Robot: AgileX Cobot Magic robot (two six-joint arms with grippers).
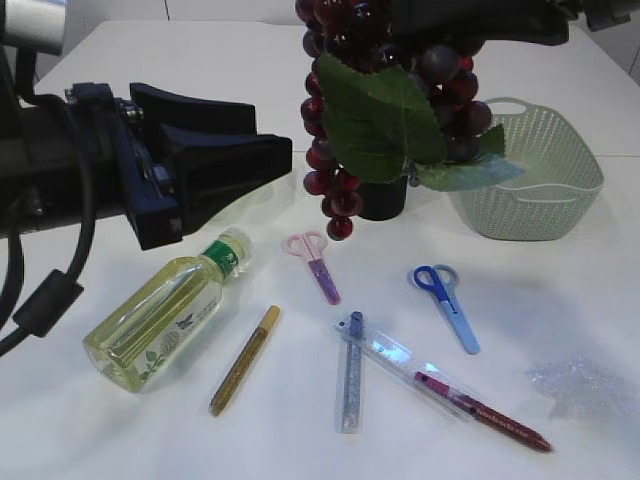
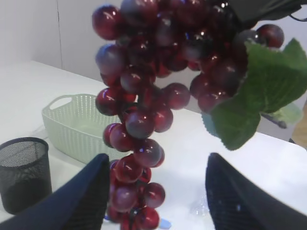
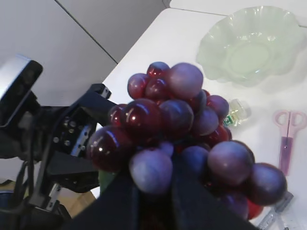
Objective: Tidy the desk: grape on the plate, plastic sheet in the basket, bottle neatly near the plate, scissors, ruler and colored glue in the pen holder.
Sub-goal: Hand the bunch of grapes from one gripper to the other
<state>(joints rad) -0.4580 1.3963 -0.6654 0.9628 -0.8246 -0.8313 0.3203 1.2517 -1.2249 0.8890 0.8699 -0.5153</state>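
**Operator:** While the grape bunch [image 1: 385, 110] hangs above the desk, what carries it?

**Inspector:** The right gripper [image 3: 153, 191] is clamped on the top of the bunch, jaws narrow, with berries bulging over both fingers. The bunch is clear of the table [image 1: 560, 300], in front of the black mesh pen holder [image 2: 24, 172].

**Operator:** Left gripper?

**Inspector:** The left gripper [image 1: 225, 165] has its jaws apart and nothing between them. It is raised at the left, pointing toward the bunch.

**Operator:** Remaining items?

**Inspector:** The bottle [image 1: 165, 310] lies on its side at front left. The pink scissors [image 1: 315, 262] and blue scissors [image 1: 447, 300] lie flat, with glue sticks [image 1: 245, 360] and a clear ruler [image 1: 395, 358] nearby. The plastic sheet [image 1: 580, 388] is at front right. The green basket [image 1: 530, 170] stands at rear right. The green plate [image 3: 247, 45] shows clearly in the right wrist view, near the bottle cap.
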